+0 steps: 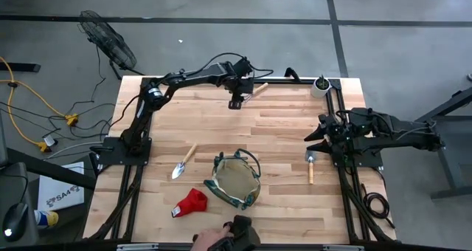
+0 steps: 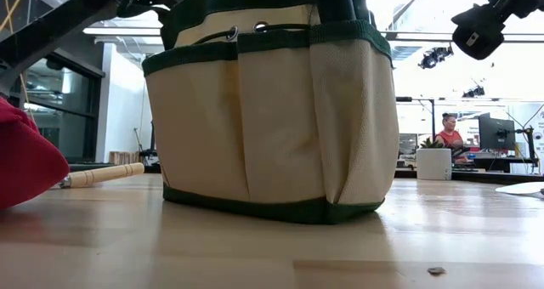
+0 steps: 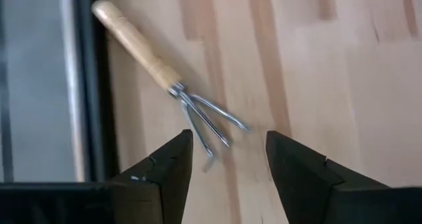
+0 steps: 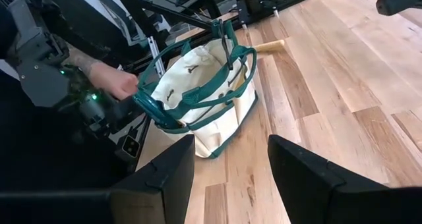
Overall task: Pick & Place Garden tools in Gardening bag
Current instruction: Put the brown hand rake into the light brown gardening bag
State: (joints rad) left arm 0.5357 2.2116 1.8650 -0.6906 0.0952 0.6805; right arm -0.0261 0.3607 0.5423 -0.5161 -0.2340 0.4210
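The wooden-handled mini rake (image 3: 165, 72) lies flat on the table at the far edge (image 1: 254, 88), beside the black frame rail. My left gripper (image 3: 227, 141) is open and hovers just over its tines (image 1: 236, 101). My right gripper (image 4: 231, 148) is open and empty at the table's right side (image 1: 316, 135). It faces the tan gardening bag (image 4: 198, 92). The bag stands upright near the front middle (image 1: 236, 179). One trowel (image 1: 184, 161) lies to the left of the bag and another (image 1: 310, 166) to its right. The red glove (image 1: 190, 202) lies near the front left. Pruners and shears are not in view.
A small white pot with a green plant (image 1: 320, 86) stands at the far right corner. A person's hand holding a dark device (image 4: 105, 85) is at the bag's near side by the front edge (image 1: 225, 240). Bare wood lies between the rake and the bag.
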